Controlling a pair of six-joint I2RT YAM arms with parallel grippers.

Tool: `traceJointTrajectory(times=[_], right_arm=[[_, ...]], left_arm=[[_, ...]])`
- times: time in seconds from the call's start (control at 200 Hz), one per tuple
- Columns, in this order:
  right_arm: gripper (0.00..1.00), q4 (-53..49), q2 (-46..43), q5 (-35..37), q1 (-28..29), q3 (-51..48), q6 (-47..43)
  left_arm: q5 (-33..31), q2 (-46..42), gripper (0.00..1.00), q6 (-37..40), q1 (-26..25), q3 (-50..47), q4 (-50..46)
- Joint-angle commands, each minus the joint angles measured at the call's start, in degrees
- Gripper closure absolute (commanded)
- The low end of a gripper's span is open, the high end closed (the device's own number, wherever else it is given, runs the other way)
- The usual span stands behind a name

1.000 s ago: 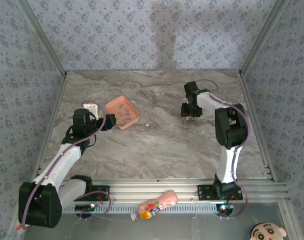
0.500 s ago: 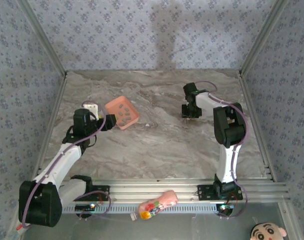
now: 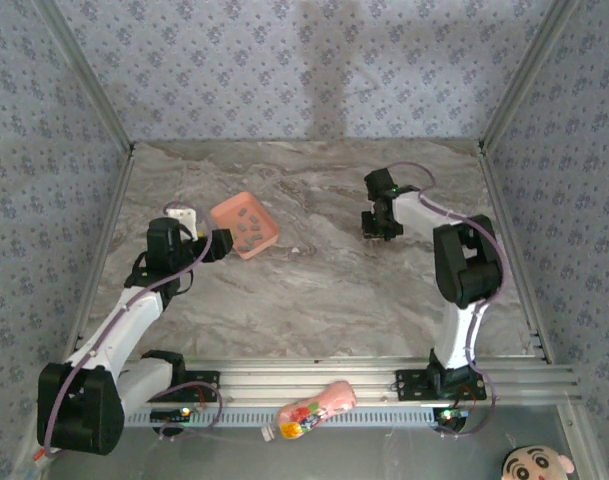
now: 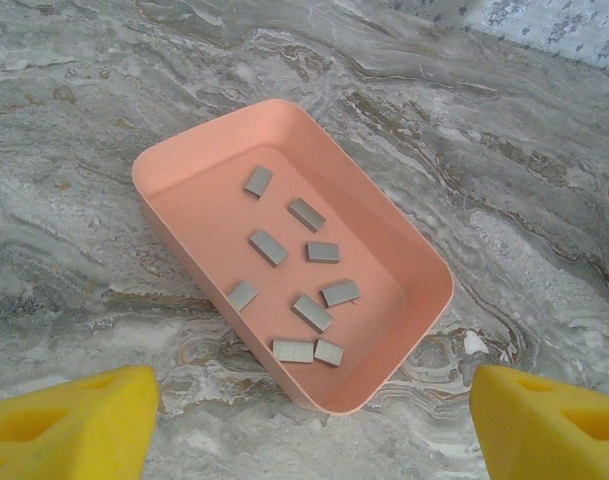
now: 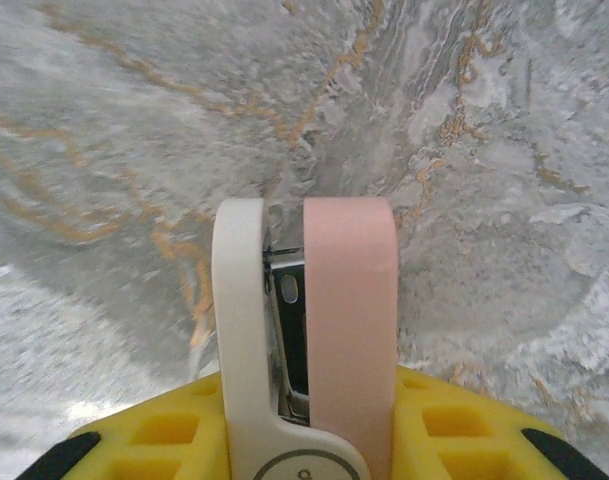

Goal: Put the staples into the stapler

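Observation:
The stapler (image 5: 304,330), small, white on one side and pale pink on the other with metal between, stands on the marble between the yellow pads (image 5: 154,440) of my right gripper (image 5: 304,420), which press on both its sides. From above, my right gripper (image 3: 376,228) is low over the table at the right back. Several grey staples (image 4: 313,312) lie loose in the salmon-pink tray (image 4: 184,170). My left gripper (image 4: 314,420) is open just short of the tray's near corner, nothing between its fingertips (image 4: 74,425). In the top view the left gripper (image 3: 216,243) sits beside the tray (image 3: 267,238).
A pink bottle with a colourful label (image 3: 309,410) lies on the rail in front of the arm bases. Patterned walls and metal posts enclose the marble table on three sides. Bare marble lies between the tray and the right gripper.
My right gripper's jaws have closed in on the stapler, and its wrist has shifted slightly left. The left arm and the tray have not moved.

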Motion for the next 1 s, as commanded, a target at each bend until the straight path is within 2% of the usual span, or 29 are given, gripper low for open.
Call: traceJointTrajectory(times=[0.0,0.23,0.43,0.71,0.995], right_arm=[[0.67,7.08,-7.66,1.09,1.82,-4.48,-0.39],[0.7,20.67,-19.01,2.3,9.35,-16.57,-1.84],[0.69,35.04,-25.34,3.22,16.69,-25.41,-2.6],[0.7,54.21,-29.47,3.62,24.04,-35.61,-3.97],[0.7,63.79,-31.46,3.81,27.44,-41.23,-7.59]], left_arm=[[2.2,-1.23,0.19,-1.34,-0.63,0.17,-0.47],[7.49,1.84,0.2,-4.56,-0.9,-0.19,2.66],[12.75,5.94,0.2,-7.25,-1.81,1.37,4.06],[14.79,7.17,0.24,-7.95,-7.82,3.85,6.13],[16.76,5.08,0.27,-7.68,-11.81,7.37,5.53]])
